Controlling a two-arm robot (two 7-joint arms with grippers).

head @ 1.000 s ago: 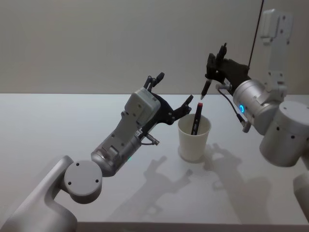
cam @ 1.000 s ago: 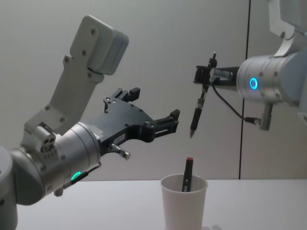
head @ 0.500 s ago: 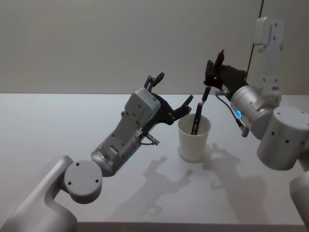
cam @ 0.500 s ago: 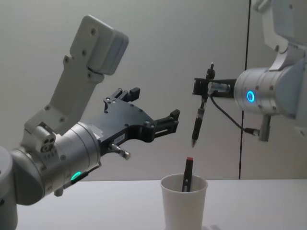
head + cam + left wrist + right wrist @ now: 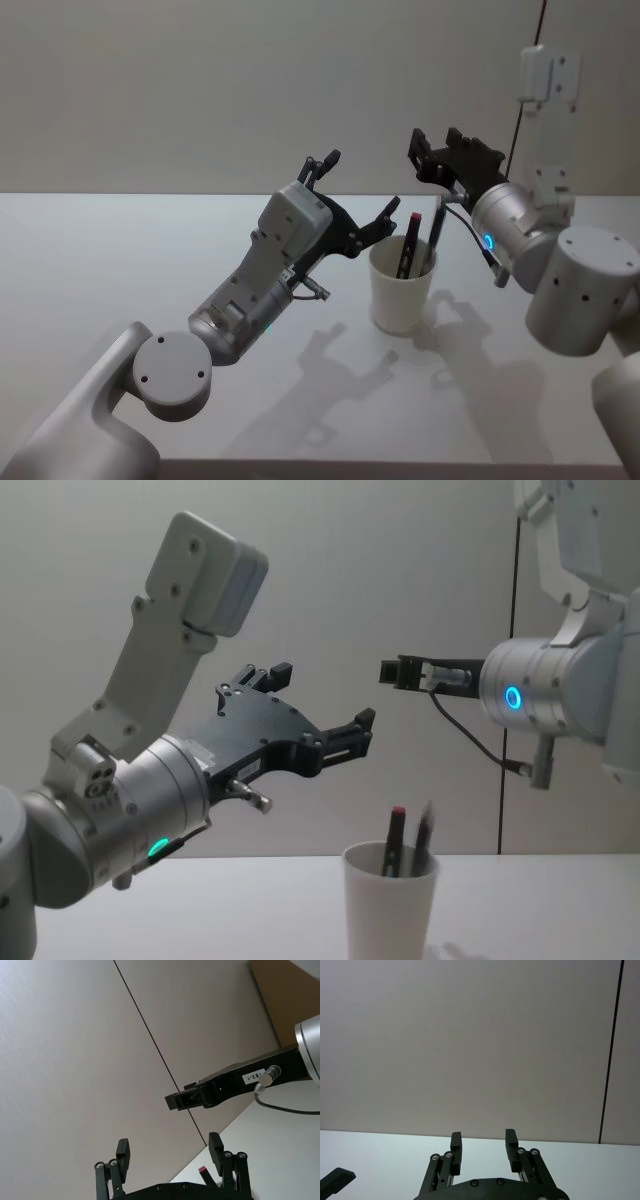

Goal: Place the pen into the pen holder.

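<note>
On the left of the head view, the robot's left arm rises from the lower corner and bends forward over the white table (image 5: 120, 260), ending in the left gripper (image 5: 355, 195), which hangs in the air just left of the pen holder (image 5: 402, 292) and above its rim. Its black fingers are spread wide with nothing between them; the left wrist view shows the same gap between the two finger tips (image 5: 121, 1150), and the chest view shows the left gripper (image 5: 320, 710) raised well above the cup. In the middle stands the pen holder, a plain white paper cup tapered towards its base, upright on the table. Two pens stand in it, both leaning a little and sticking out above the rim: a black pen with a red cap (image 5: 410, 240) on the left side and a dark pen (image 5: 436, 232) just beside it on the right. In the chest view the cup (image 5: 390, 905) sits low in the middle with both pens showing above its rim. To the right, the right gripper (image 5: 445, 150) is held above and slightly behind the cup, apart from the pens; its fingers are parted and grip nothing, as the right wrist view also shows by the open space between the finger tips (image 5: 456, 1142).
</note>
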